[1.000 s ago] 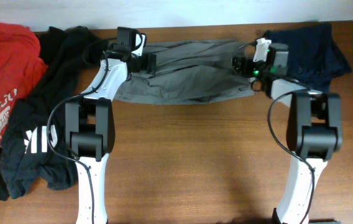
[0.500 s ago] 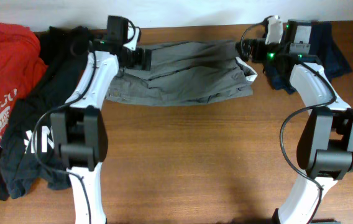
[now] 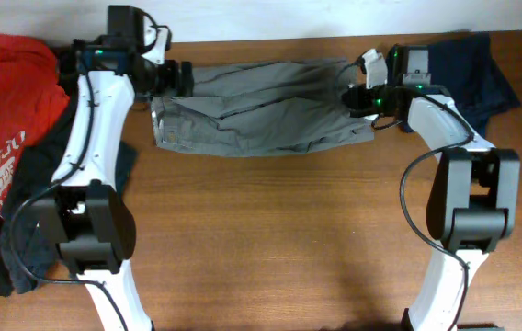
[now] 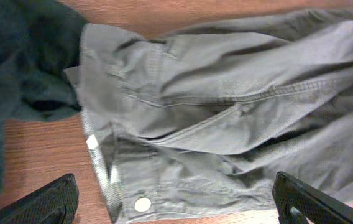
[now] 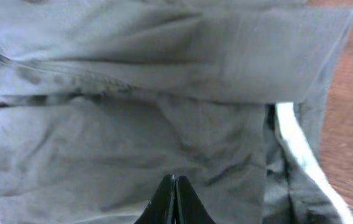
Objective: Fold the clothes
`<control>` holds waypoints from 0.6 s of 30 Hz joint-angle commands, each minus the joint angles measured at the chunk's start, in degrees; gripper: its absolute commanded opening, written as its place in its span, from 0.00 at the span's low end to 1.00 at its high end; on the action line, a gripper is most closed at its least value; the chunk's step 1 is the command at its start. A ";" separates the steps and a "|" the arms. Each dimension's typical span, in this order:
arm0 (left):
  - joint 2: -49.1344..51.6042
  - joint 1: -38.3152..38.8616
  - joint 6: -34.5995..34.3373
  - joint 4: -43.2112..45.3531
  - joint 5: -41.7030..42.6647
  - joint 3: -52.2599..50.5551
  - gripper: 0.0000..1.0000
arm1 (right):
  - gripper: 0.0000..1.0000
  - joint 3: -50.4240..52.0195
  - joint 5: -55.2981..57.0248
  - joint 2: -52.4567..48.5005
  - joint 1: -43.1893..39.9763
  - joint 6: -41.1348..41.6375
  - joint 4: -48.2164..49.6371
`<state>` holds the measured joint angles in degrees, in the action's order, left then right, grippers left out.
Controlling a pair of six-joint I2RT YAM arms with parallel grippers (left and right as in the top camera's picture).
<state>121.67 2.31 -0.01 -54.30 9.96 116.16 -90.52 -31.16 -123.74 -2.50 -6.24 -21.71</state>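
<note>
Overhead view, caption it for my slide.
The left gripper and right gripper at opposite ends of grey shorts; red shirt and black shirt left, navy garment right.

The white-and-black left arm [image 3: 86,129] stretches far out from its base to the left end of the grey-khaki cotton shorts [image 3: 261,106]. Its wrist is bent inward, so the left gripper [image 3: 171,78] sits over that end with its two black fingers [image 4: 43,202] spread wide. The white-and-black right arm [image 3: 440,119] is folded more tightly, and the right gripper [image 3: 355,97] points at the right end of the shorts, its dark fingers [image 5: 164,199] pressed together tip to tip.
</note>
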 commanded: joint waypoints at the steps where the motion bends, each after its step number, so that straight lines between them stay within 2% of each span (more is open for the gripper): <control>1: 1.22 -2.29 1.77 -0.33 3.45 0.07 1.00 | 0.04 0.52 1.97 -2.97 0.26 -0.81 0.81; 4: 2.49 -3.52 3.96 -0.35 5.60 0.07 1.00 | 0.04 0.52 3.80 -4.15 0.24 -0.81 1.11; 18: 10.73 -6.12 4.87 -2.03 10.40 0.07 0.99 | 0.04 0.52 7.91 -6.95 0.17 -0.85 -1.53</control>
<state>130.28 -3.57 3.68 -55.81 18.31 116.16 -90.48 -25.30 -128.92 -2.50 -6.48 -22.63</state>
